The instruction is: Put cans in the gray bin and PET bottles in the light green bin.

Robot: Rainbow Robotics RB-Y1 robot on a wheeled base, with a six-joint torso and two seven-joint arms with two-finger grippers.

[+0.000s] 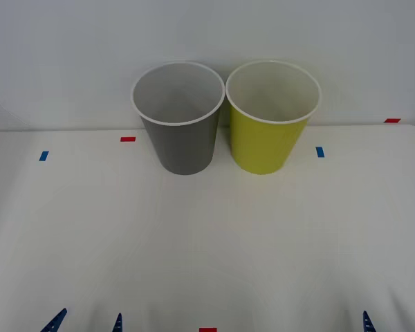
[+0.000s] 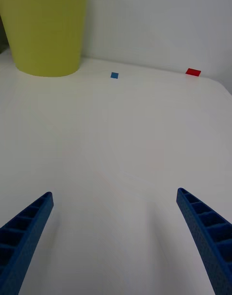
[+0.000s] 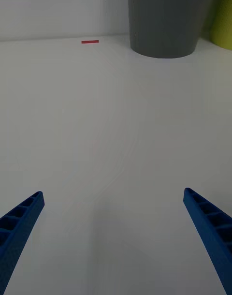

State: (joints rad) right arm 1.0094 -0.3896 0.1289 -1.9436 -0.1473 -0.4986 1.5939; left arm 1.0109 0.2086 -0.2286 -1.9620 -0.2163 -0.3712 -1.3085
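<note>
Bright, even, diffuse illumination from overhead. Soft, faint shadows on the tabletop (image 1: pixel 207 242) beneath the gray bin (image 1: pixel 183 138) and the light green bin (image 1: pixel 266 142). No glare. Slight softness overall; mild haze in both wrist views. Gentle vignetting toward corners.

This looks like a robotics lab or test cell rather than a home: a plain white bench (image 1: pixel 207 242) stands against a bare pale wall (image 1: pixel 69 55). Small red tape marks (image 1: pixel 128 139) and blue tape marks (image 1: pixel 320 151) stuck on the bench suggest measured placement spots. The room beyond is hidden, so this is probably as much as can be told.
</note>
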